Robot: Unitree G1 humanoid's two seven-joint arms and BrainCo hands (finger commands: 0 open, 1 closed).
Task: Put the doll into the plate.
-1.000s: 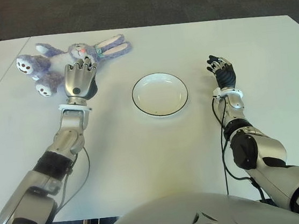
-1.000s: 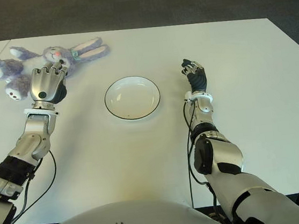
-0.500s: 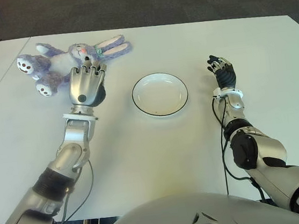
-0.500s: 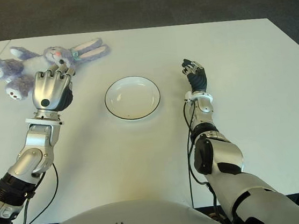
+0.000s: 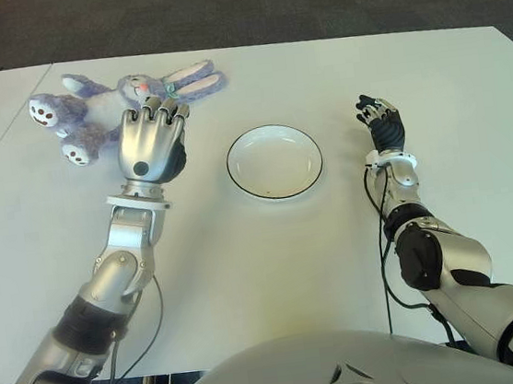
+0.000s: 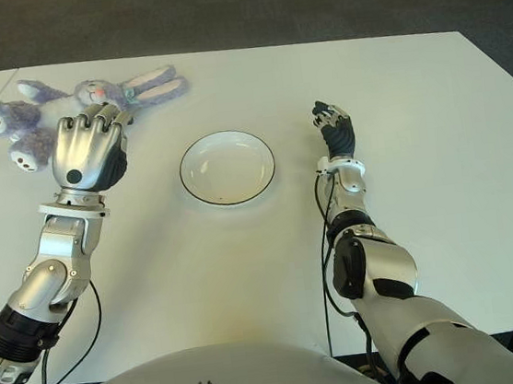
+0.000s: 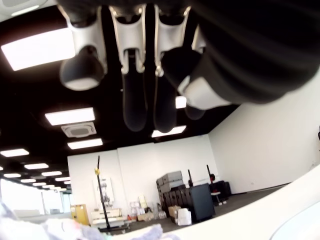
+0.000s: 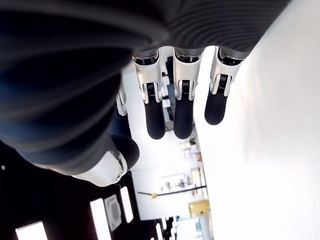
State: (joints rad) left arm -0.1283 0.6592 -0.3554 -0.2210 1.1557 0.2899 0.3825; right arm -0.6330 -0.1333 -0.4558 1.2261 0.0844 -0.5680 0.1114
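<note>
A purple plush rabbit doll [image 5: 98, 101] lies on its back at the far left of the white table, its pink-lined ears [image 5: 190, 79] pointing toward the centre. My left hand [image 5: 149, 141] hovers just in front of the doll's head, fingers relaxed and holding nothing; its wrist view shows empty fingers [image 7: 134, 100] and a sliver of purple fur [image 7: 75, 231]. A white plate with a dark rim [image 5: 274, 161] sits mid-table, nothing in it. My right hand [image 5: 380, 122] shows to the right of the plate, fingers loosely extended and holding nothing.
The white table [image 5: 273, 255] spans the view, its far edge meeting dark carpet [image 5: 263, 6]. A seam runs diagonally at the table's left side [image 5: 0, 138].
My left hand has risen and shifted slightly right, from beside the doll's body to in front of its head. The right hand and the plate have not moved.
</note>
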